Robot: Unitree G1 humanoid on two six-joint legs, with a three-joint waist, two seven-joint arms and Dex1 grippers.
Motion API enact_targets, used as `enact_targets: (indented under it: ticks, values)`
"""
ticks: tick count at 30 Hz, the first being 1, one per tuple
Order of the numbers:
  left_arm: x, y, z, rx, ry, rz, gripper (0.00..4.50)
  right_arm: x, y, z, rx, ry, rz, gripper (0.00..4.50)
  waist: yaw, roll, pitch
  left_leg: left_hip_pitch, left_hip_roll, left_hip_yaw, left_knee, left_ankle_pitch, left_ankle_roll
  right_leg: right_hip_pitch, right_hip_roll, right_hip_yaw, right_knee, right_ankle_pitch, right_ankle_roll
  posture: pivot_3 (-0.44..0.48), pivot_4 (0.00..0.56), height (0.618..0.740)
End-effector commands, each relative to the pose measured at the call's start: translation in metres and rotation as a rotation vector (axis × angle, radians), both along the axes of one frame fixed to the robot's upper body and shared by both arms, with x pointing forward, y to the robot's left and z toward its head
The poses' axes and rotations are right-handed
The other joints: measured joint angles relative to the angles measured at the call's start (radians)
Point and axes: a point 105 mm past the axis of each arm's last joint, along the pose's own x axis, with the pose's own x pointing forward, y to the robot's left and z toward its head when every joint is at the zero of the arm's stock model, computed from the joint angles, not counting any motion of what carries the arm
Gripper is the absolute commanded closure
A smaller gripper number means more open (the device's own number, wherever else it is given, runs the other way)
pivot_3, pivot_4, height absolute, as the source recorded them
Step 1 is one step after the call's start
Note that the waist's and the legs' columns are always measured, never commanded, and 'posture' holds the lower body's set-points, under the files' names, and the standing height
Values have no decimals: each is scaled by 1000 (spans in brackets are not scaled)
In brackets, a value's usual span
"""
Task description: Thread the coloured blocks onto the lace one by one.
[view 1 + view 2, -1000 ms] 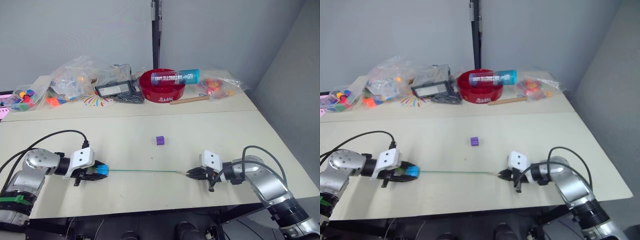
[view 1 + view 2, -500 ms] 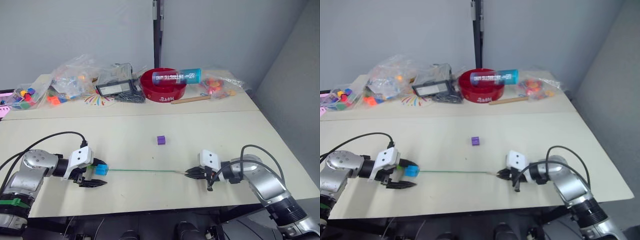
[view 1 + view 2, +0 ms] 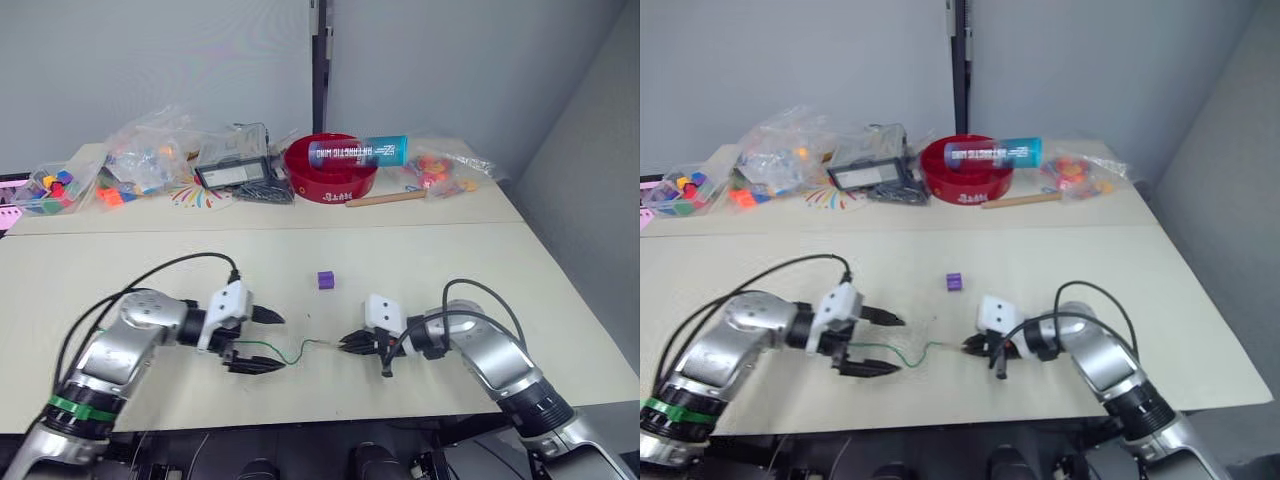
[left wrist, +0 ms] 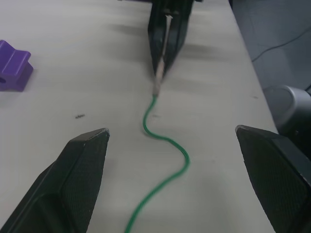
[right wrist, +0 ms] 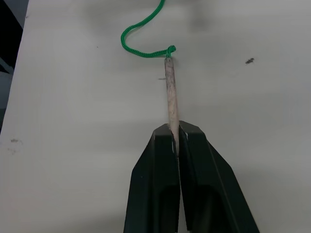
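Right wrist view: right gripper (image 5: 176, 133) clamps the lace (image 5: 169, 92) by its tan tip. Left wrist view: left gripper (image 4: 172, 145) spread wide, purple block (image 4: 13, 73) beside.

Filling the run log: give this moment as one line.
left gripper: open, lace slack between fingers | right gripper: shut on lace tip | purple block: loose on table

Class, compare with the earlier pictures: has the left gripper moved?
Yes. The left gripper, jaws open, has moved toward the purple block and the right gripper.
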Motion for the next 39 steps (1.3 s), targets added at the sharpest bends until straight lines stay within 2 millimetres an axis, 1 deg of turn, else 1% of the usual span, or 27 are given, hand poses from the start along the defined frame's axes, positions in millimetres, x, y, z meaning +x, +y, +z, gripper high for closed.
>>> enact_targets:
  ticks: [1,4,8,11,12,13,14,16,19,21,22,28,34,36,37,38,39]
  values:
    - [4,-17,-1,-9,-57,-22,128,0,8,11,8,-44,25,4500,3,0,0,0,0,0,0,0,0,0,0,0,0,0,0,0,150,731]
    - [6,-27,-6,-19,-53,-32,128,0,10,12,5,-47,32,4500,9,0,0,0,0,0,0,0,0,0,0,0,0,0,0,0,150,731]
    - [9,-35,-8,-29,-42,-34,128,0,10,13,6,-47,31,4500,13,0,0,0,0,0,0,0,0,0,0,0,0,0,0,0,150,731]
    - [12,-39,-11,-31,-34,-31,924,0,11,13,10,-47,29,4500,13,0,0,0,-1,0,0,0,0,0,0,0,0,0,0,0,150,731]
    - [12,-40,-12,-31,-33,-31,1309,0,11,13,12,-46,30,4500,12,0,0,0,-1,0,0,0,0,0,0,0,0,0,0,0,150,731]
    - [13,-41,-13,-32,-31,-30,1571,0,11,14,13,-45,30,4500,12,0,0,0,0,0,0,0,0,0,0,0,0,0,0,0,150,731]
    - [14,-41,-13,-34,-29,-30,1972,0,12,14,14,-45,30,4500,12,0,0,0,0,0,0,0,0,0,0,0,0,0,0,0,150,731]
    - [15,-42,-15,-32,-27,-30,2605,0,12,14,15,-45,30,4500,12,0,0,0,-1,0,0,0,0,0,0,0,0,0,0,0,150,731]
    - [17,-42,-16,-33,-28,-20,3566,1,12,15,16,-46,31,4500,13,0,0,0,-1,0,0,0,0,0,0,0,0,0,0,0,150,731]
    - [18,-41,-17,-23,-32,-17,4281,1,12,15,16,-47,32,4500,12,0,0,0,-1,0,0,0,0,0,0,0,0,0,0,0,150,731]
    - [18,-40,-18,-22,-31,-14,4458,1,12,15,16,-48,33,4500,12,0,0,0,-1,0,0,0,0,0,0,-1,0,0,0,0,150,731]
    - [19,-37,-20,-8,-41,-9,4458,0,12,15,13,-47,38,4500,13,0,0,0,-1,-1,0,0,0,0,-1,-1,0,0,0,0,150,731]
    - [19,-36,-16,-27,-44,-6,4458,0,14,16,37,-35,23,4500,13,0,0,0,-1,-1,0,0,0,0,-1,-1,0,0,0,0,150,731]
    - [18,-35,-16,-26,-43,-6,4500,-1,14,21,72,-21,6,3803,12,0,0,0,-1,-1,0,0,0,0,-1,-1,0,0,0,0,150,731]
    - [17,-34,-16,-25,-42,-4,4500,-3,12,23,80,-11,2,3538,12,0,0,0,-1,-1,0,0,0,0,-1,-1,0,0,0,0,150,731]
    - [17,-32,-15,-24,-41,-2,4500,-4,10,24,89,-4,-8,3108,13,0,0,0,-1,-1,0,0,0,0,-1,-1,0,0,0,0,150,731]
    - [17,-30,-16,-19,-40,2,4500,-3,6,26,103,0,-25,2858,13,0,0,0,-1,-1,0,0,0,0,-1,-1,0,0,0,0,150,731]
